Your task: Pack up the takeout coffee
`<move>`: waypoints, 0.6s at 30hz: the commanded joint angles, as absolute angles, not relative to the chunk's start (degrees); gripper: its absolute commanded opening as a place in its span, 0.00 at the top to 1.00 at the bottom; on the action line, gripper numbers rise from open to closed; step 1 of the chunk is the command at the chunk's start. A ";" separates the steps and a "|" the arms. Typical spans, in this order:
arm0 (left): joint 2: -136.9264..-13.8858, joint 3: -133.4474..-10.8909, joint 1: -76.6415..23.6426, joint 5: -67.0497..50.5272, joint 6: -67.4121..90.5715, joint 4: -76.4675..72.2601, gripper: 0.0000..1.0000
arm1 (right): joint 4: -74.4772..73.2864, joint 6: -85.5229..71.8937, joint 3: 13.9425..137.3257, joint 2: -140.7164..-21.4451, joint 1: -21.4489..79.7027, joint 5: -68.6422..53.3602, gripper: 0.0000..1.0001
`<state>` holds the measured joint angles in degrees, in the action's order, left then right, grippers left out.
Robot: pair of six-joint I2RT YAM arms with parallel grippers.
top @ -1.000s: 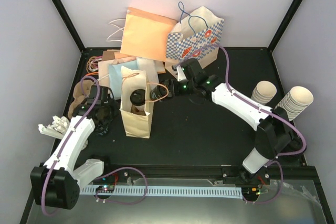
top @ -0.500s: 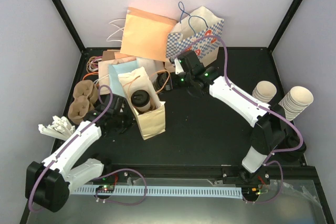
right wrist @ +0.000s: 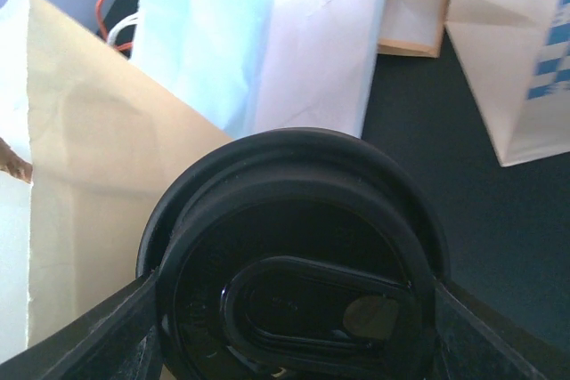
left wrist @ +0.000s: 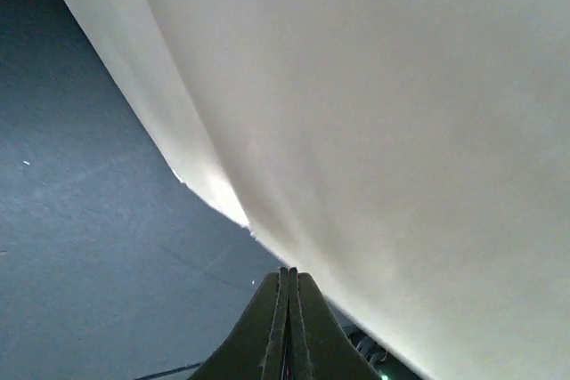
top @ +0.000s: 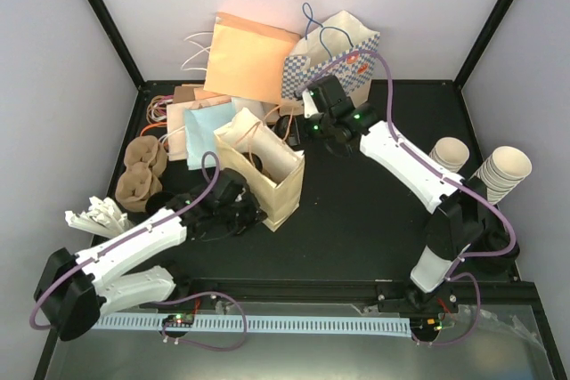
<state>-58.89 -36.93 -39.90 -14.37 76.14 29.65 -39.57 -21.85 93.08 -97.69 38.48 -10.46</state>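
2 grippers: both are placed beside the tilted cream paper bag.
Left gripper: fingers are pressed together, nothing seen between them; found at the bag's 7 o'clock.
Right gripper: clamped on the takeout coffee at its round black plastic lid.
Place of the takeout coffee: at the bag's 1 o'clock; cup hidden under the lid.
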 commanded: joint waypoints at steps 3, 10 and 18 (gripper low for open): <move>-60.51 -44.07 -44.62 -6.09 77.28 32.58 0.98 | -43.13 -18.20 94.78 -95.89 35.63 -7.24 0.28; -54.98 -52.49 -44.50 7.83 67.71 49.64 0.99 | -48.28 -16.39 96.74 -93.90 32.30 -0.56 0.28; -47.38 -67.75 -41.74 23.41 47.60 60.90 0.98 | -53.29 -15.60 97.60 -87.40 30.93 7.84 0.28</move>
